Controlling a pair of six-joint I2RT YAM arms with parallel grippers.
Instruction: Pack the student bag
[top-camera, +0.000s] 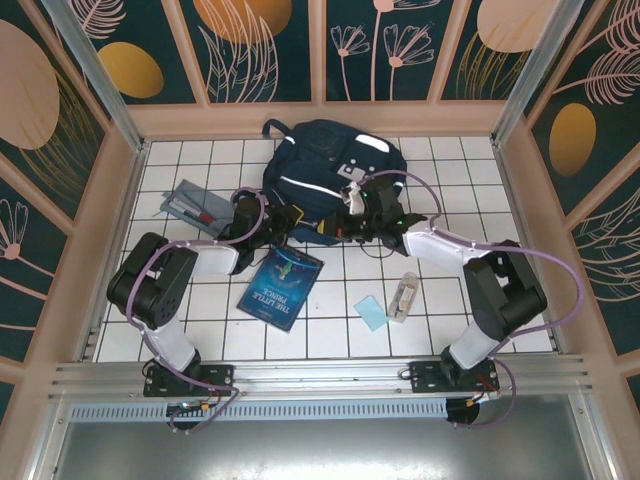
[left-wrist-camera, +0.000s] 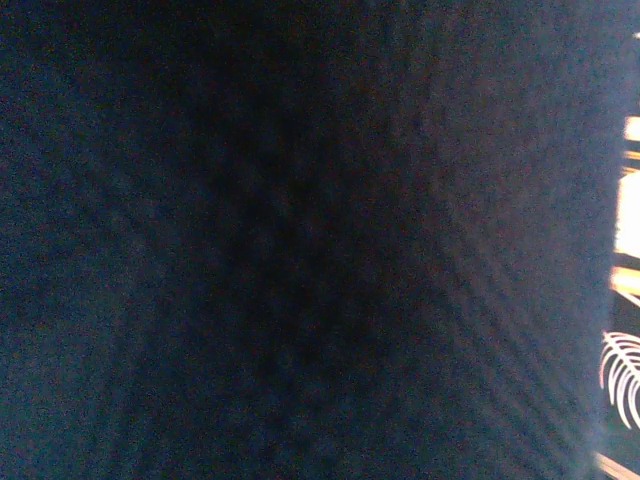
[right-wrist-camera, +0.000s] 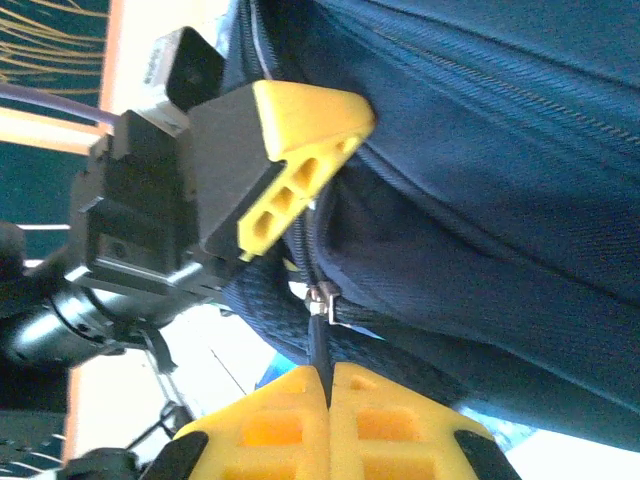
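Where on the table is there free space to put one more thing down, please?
Free: the far right corner tiles, between the student bag and the right wall; the near strip in front of the book and blue card; the tiles between those two. Crowded: the bag's near edge, where both arms meet, and the left side by the grey pouch.

Blue book (top-camera: 282, 288) near student bag (top-camera: 322, 152)

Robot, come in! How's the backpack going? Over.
Right pincer shut on zipper pull. Left pincer against backpack rim, grip unclear. Little Prince book not yet packed.
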